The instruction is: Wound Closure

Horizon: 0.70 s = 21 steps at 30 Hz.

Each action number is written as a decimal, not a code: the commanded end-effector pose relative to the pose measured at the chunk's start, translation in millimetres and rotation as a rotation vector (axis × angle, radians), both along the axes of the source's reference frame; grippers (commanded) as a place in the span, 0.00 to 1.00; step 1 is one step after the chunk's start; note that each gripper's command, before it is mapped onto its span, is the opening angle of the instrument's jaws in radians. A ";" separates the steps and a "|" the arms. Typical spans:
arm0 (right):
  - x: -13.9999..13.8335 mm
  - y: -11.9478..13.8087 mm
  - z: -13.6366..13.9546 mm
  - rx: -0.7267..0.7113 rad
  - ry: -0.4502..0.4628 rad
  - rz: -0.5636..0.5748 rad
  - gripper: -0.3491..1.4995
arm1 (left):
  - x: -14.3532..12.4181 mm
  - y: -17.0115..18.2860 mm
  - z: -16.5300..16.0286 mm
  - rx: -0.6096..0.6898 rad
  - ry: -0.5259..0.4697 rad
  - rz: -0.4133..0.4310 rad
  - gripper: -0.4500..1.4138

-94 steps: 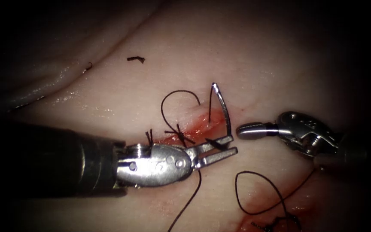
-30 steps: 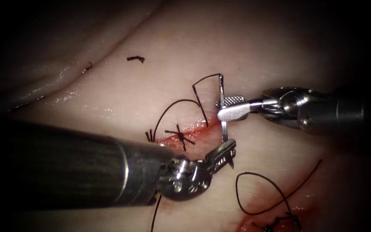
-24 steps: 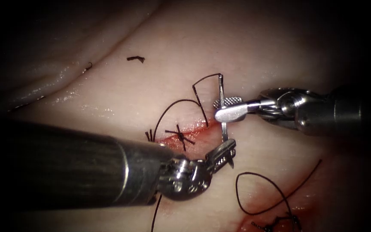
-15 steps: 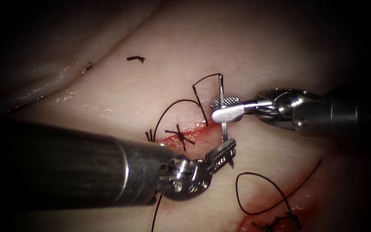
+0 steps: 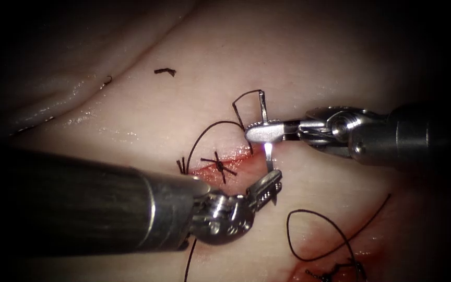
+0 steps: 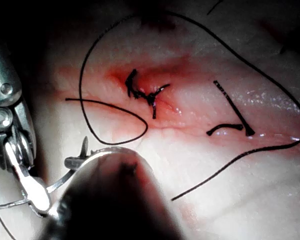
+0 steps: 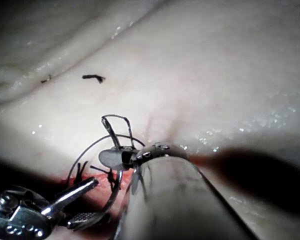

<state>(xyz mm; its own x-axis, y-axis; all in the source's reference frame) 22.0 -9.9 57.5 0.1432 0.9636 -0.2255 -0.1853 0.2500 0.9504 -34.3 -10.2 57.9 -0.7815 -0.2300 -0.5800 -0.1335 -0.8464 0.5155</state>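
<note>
Curved steel needle [image 5: 265, 137] clear of the pale pork tissue [image 5: 340, 62], just right of the red cut [image 5: 220, 164], we see left tool [image 5: 268, 187] open around it near the tip, right tool [image 5: 261, 133] clamped near its dark-thread [image 5: 204, 137] tail.

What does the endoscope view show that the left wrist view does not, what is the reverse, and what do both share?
Endoscope view's own: cut ends of thread left of the cut, and a knotted stitch beside the left gripper. Left wrist view's own: another knot seen whole, with short thread pieces nearby. Shared: the needle, apparently clear of the tissue, with the left gripper open near its tip and the right gripper shut near its thread end.
</note>
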 end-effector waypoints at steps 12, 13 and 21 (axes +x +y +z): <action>-1.0 1.6 2.7 -0.338 0.088 0.016 0.00 | 0.5 -0.3 0.4 0.306 -0.352 -0.087 0.56; -1.0 1.6 2.7 -0.356 0.098 0.018 0.00 | 0.7 -0.3 0.6 0.336 -0.375 -0.102 0.53; -1.2 0.9 2.7 -0.529 0.196 -0.011 0.00 | 3.0 0.8 2.1 0.628 -0.467 -0.061 0.00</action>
